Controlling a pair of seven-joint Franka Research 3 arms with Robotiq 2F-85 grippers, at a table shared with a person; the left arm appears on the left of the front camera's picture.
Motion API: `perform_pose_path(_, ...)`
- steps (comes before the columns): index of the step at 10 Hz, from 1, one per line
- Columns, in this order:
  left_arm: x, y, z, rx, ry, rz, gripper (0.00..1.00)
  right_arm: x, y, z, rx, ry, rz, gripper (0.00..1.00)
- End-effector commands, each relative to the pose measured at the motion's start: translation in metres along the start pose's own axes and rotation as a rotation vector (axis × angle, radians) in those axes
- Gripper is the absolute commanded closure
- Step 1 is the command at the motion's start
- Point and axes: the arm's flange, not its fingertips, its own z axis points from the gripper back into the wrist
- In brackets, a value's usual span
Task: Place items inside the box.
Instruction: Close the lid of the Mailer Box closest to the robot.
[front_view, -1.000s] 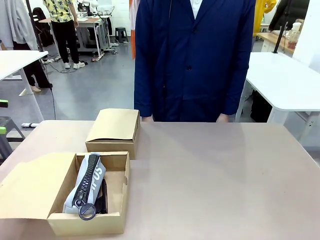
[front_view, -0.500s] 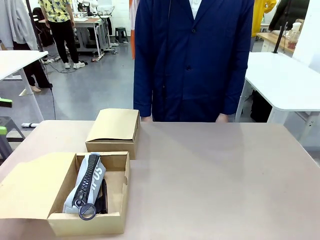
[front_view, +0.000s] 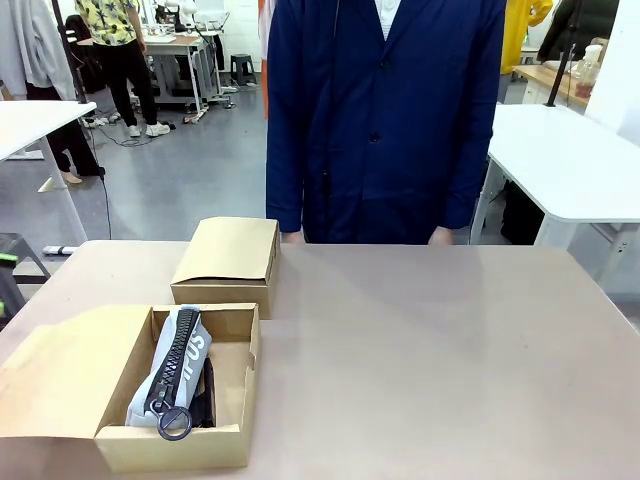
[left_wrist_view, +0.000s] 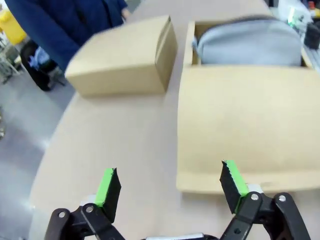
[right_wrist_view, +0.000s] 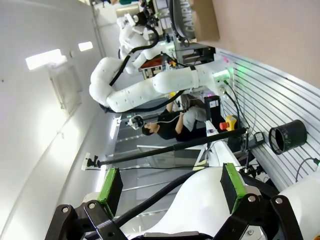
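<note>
Two cardboard boxes sit on the desk (front_view: 430, 340), both toward its left side. Largest is the box (front_view: 232, 395) at the near left corner, its wide flap lid (front_view: 62, 375) folded out flat toward the left edge. Behind it, touching or nearly so, stands the smaller box (front_view: 228, 262), closed. A person in a dark blue coat (front_view: 385, 110) stands at the far edge, hands low.

Inside the box lies the grey pouch (front_view: 172, 375), long axis running near-to-far, black zipper uppermost, ring pull (front_view: 173, 423) at the near end. Something dark lies beside it (not identifiable).

Left gripper (left_wrist_view: 170, 182): jaws spread wide, nothing between them. It hangs over the outer edge of the flap lid, with the box and pouch (left_wrist_view: 250, 42) ahead and off to the right beyond the lid.

Right gripper (right_wrist_view: 170, 187): jaws spread, empty, aimed away from the desk.

Judgement: the left arm is clearly nearer the box. No loose item lies on the desk, so packing appears complete or nearly so.
</note>
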Motion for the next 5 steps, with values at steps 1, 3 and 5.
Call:
perform_pose_path(1, -0.033, -0.005, -0.007, -0.075, 0.091, -0.003, 0.00, 0.000, 0.007, 0.001, 0.021, -0.012, -0.008, 0.00)
perform_pose_path(3, -0.060, -0.014, -0.015, -0.129, 0.157, 0.051, 0.00, 0.000, 0.007, 0.001, 0.021, -0.012, -0.008, 0.00)
perform_pose_path(5, -0.075, -0.022, -0.025, -0.161, 0.199, 0.069, 0.00, 0.000, 0.007, 0.001, 0.021, -0.012, -0.008, 0.00)
